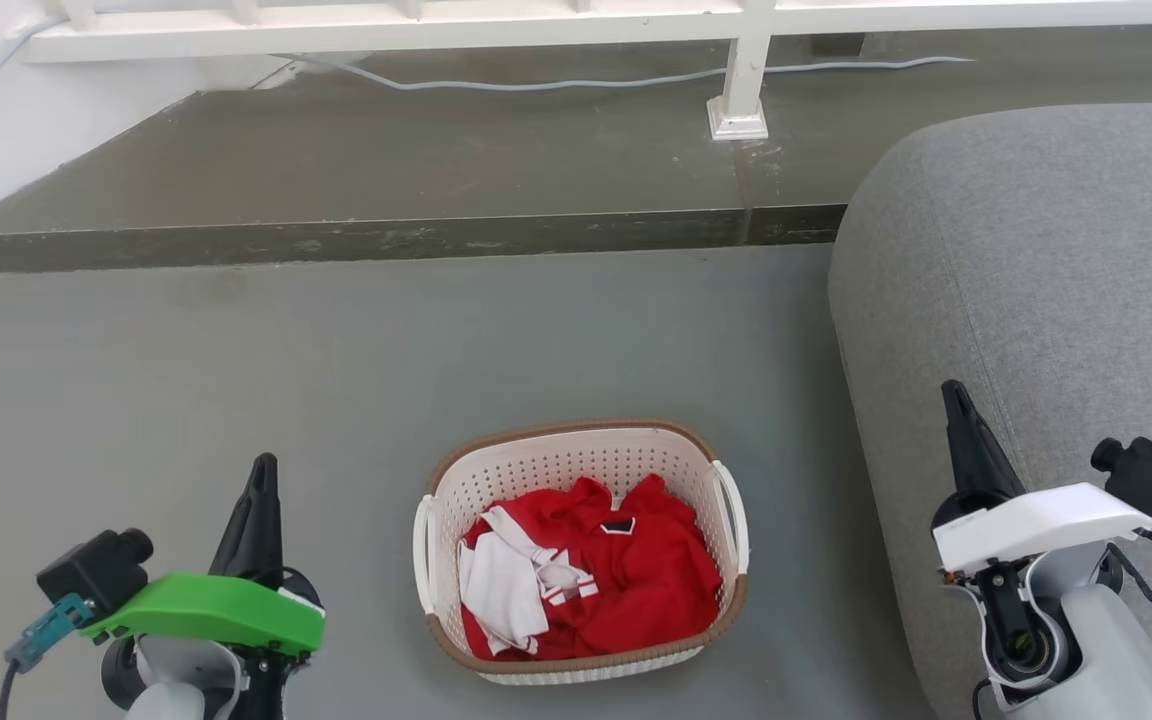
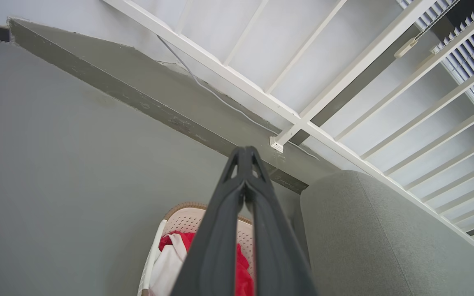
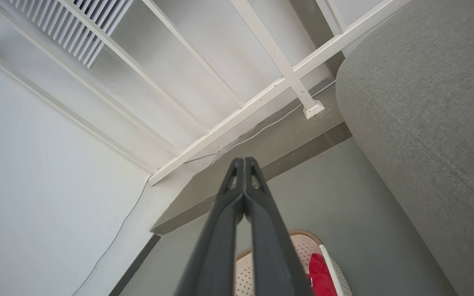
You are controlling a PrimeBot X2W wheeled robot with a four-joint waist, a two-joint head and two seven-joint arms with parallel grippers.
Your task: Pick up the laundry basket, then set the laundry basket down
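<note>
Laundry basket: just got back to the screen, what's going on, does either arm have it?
Neither arm has it. The laundry basket sits on the grey floor between the two arms, beside the grey sofa, with red and white clothes inside. The left gripper is off to its left and the right gripper is off to its right, by the sofa. Both are shut on nothing and clear of the white side handles. The basket has already been picked up and set down.
</note>
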